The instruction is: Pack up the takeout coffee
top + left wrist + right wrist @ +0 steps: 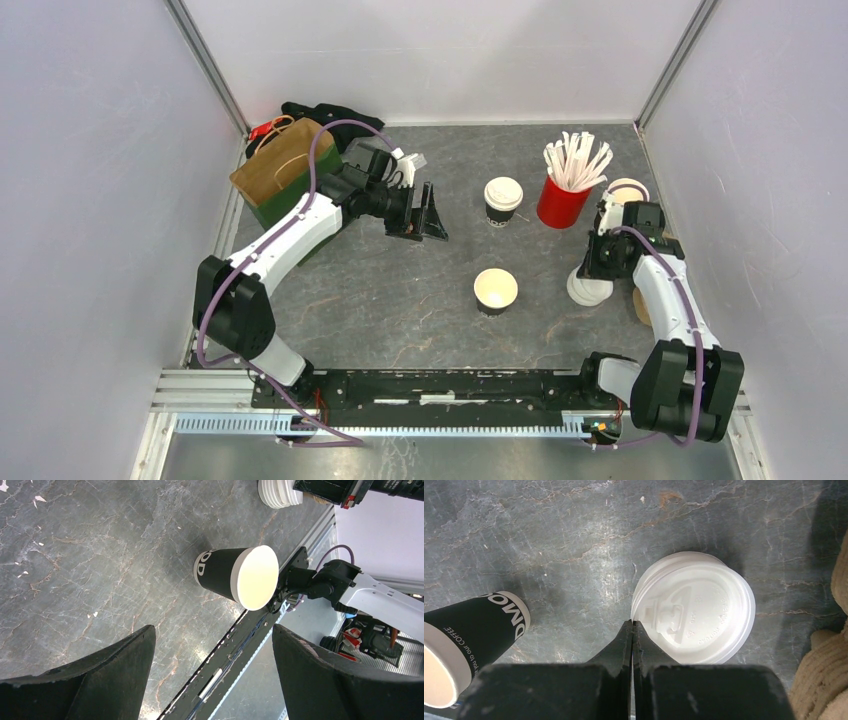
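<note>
The right hand (632,626) is closed, tips meeting at the rim of the white lid stack (696,612), the left hand (212,630) hangs open, and 1 lidded cup (503,200) stands mid-surface by the red holder (563,203): probably light, thin-walled, crushable, best held gently around its upper wall.

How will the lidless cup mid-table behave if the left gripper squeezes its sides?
The lidless cup looks like thin paper with no lid bracing its rim, so it will probably dent under a hard squeeze. It looks empty, so it is likely light and easy to knock over. It tapers to a narrower base, so if tipped it would probably roll in a curve.
</note>
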`<state>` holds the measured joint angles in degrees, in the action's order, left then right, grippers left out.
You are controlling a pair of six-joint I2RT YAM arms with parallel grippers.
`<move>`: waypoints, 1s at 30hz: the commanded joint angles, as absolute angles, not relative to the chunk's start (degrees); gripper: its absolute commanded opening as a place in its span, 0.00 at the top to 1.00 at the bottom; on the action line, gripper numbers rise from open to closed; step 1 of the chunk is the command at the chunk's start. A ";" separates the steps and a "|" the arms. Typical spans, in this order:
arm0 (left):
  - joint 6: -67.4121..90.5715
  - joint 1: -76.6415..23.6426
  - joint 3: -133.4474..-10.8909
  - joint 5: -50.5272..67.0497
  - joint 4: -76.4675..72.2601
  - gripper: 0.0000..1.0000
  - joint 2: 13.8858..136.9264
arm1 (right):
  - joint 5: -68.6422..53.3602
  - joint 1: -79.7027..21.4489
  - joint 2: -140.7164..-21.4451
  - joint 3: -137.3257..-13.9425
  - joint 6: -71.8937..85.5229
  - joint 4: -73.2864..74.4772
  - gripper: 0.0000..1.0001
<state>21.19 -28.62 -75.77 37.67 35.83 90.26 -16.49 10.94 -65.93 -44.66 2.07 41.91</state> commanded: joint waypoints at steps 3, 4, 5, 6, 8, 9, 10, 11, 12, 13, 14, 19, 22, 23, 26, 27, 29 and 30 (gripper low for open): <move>23.03 -28.85 -76.08 39.25 34.20 0.08 88.09 | -21.16 11.16 -67.03 -44.11 2.85 38.09 0.98; 23.09 -28.83 -75.97 39.24 34.19 0.08 88.07 | -21.91 11.20 -66.97 -43.66 2.97 37.47 0.97; 23.16 -28.89 -75.83 39.22 34.19 0.08 88.07 | -22.48 11.27 -66.97 -43.30 3.15 37.01 0.96; 23.24 -28.90 -75.70 39.36 34.00 0.08 88.02 | -23.03 11.61 -67.14 -42.88 3.23 36.77 0.96; 23.62 -28.80 -75.39 39.57 33.49 0.08 87.90 | -24.34 12.08 -67.49 -42.09 3.16 36.23 0.95; 23.80 -28.84 -75.25 39.66 33.34 0.08 87.89 | -24.64 12.27 -67.58 -41.78 3.16 36.05 0.96; 23.81 -28.85 -75.24 39.71 33.29 0.08 87.89 | -24.86 12.53 -67.59 -41.46 3.19 35.77 0.96; 23.82 -28.83 -75.30 39.79 33.23 0.08 87.97 | -24.98 12.73 -67.59 -41.16 3.17 35.69 0.96; 23.91 -28.81 -75.34 39.76 33.28 0.08 87.98 | -25.03 12.94 -67.59 -40.90 3.17 35.59 0.96; 23.87 -28.87 -75.32 39.79 33.23 0.08 87.98 | -25.02 13.07 -67.83 -40.66 3.10 35.60 0.96; 23.88 -28.78 -75.32 39.79 33.28 0.08 88.00 | -25.23 13.30 -67.93 -40.46 2.98 35.49 0.95; 23.99 -28.80 -75.50 39.76 33.25 0.08 88.24 | -26.13 13.80 -67.80 -39.64 3.33 34.76 0.93; 24.23 -28.83 -75.55 39.86 33.05 0.08 88.24 | -26.50 14.12 -67.61 -39.59 3.42 34.76 0.92; 24.33 -28.85 -75.57 39.93 32.99 0.08 88.23 | -26.71 14.16 -67.59 -39.64 3.51 34.72 0.92; 24.60 -28.80 -75.63 40.32 32.64 0.08 88.45 | -27.16 14.42 -67.59 -39.48 3.84 34.45 0.94; 24.69 -28.87 -75.59 40.43 32.53 0.08 88.56 | -27.21 14.51 -67.59 -39.40 3.89 34.34 0.96; 24.78 -28.87 -75.67 40.61 32.52 0.08 88.59 | -27.57 14.90 -67.55 -39.14 4.36 34.17 0.99; 24.78 -28.78 -75.67 40.66 32.45 0.08 88.59 | -28.19 15.04 -67.38 -38.89 4.77 33.93 1.00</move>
